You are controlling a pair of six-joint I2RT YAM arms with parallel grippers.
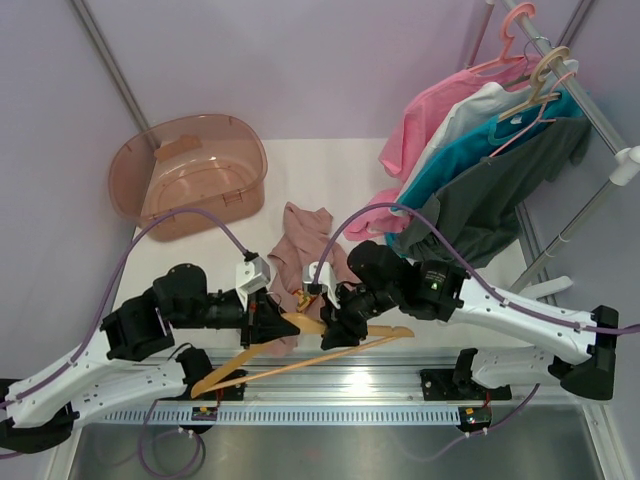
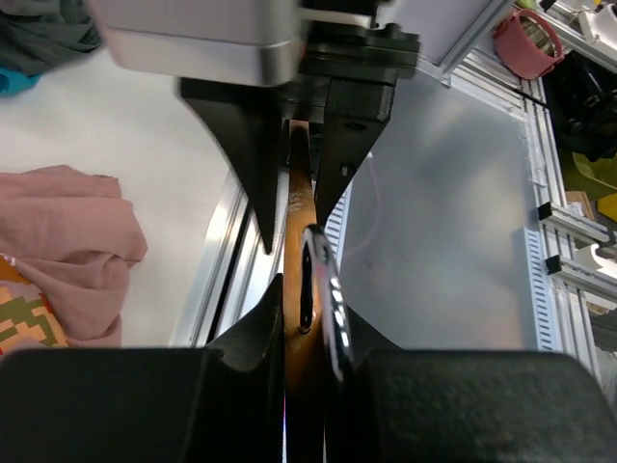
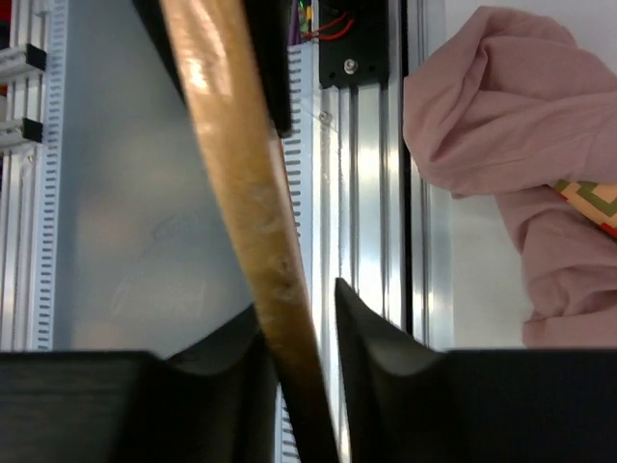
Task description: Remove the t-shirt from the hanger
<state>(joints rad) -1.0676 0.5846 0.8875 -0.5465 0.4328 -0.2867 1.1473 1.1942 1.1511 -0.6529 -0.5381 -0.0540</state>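
Holds the light natural-wood triangular hanger [image 1: 225, 372] with metal hook in both grips, high above the ribbed aluminium rail [image 1: 400, 372]. Pinches shut on the hanger's apex, by the hook, with the left end effector [image 1: 275, 322]; closes on the sloping wooden arm just beside that with the right end effector [image 1: 332, 336]. Probably grips at two points to stop the hanger swinging and keep it clear of cloth.

Finds the dusty mauve-pink short-sleeved t-shirt [image 1: 300, 245] crumpled on the white desk [image 1: 330, 170] just beyond the hanger, off its arms in both wrist views.

Shows only a corner of the colourful print [image 3: 590, 201]; no legible writing, brand or label anywhere.
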